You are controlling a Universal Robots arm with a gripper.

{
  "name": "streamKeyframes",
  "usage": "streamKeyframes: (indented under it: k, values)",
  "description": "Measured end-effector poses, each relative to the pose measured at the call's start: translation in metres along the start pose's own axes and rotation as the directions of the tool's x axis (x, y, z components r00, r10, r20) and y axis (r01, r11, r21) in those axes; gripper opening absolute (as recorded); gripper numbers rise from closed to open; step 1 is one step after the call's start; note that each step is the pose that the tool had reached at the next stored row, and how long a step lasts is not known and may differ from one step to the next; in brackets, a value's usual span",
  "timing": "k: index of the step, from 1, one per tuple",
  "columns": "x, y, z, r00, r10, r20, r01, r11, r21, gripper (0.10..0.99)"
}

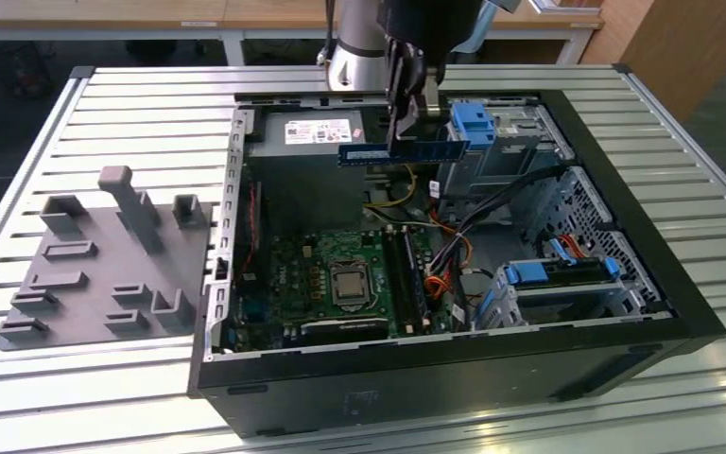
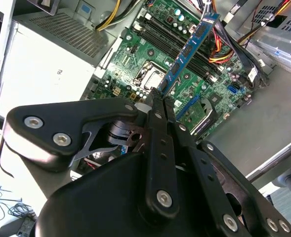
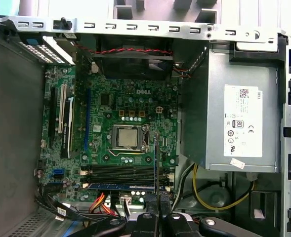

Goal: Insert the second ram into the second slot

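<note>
My jaws are clamped on the second ram (image 1: 404, 150), pinching it near the middle of its upper edge. In the exterior view the stick hangs level in the air over the open computer case (image 1: 464, 378), at about twelve o'clock from the motherboard (image 1: 281, 274). The power supply (image 1: 306, 151) is at the stick's ten o'clock, and a light-blue drive bracket (image 1: 475, 121) sits just past its three o'clock end. The memory slots (image 1: 407, 274) lie at six o'clock from the stick, well apart from it. The case stands on a slatted desk (image 1: 148, 104), with a grey fixture (image 1: 98, 255) at its nine o'clock.

In the second wrist view the second ram (image 2: 189, 47) runs out from between my closed jaws as a long blue board with dark chips on its face. The green motherboard (image 2: 130, 64) lies beyond it.

In the first wrist view the stick (image 3: 155, 158) shows edge-on as a thin dark line, set crosswise to the memory slots (image 3: 120, 172). It hangs near the processor socket (image 3: 130, 137). One slot in that row carries a blue strip (image 3: 120, 186) along its length. The power supply (image 3: 239, 123) stands beside the board.
</note>
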State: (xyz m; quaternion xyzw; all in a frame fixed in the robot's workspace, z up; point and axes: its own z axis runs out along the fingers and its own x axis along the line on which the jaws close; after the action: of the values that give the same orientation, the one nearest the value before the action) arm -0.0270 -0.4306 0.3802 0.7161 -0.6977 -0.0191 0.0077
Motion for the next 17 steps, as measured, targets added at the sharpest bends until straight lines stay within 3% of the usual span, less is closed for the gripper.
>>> streamKeyframes:
  k: [17]
  values:
    - [0.0, 0.0, 0.0001, 0.9972, 0.075, 0.0029, -0.075, 0.9972, 0.001, 0.133]
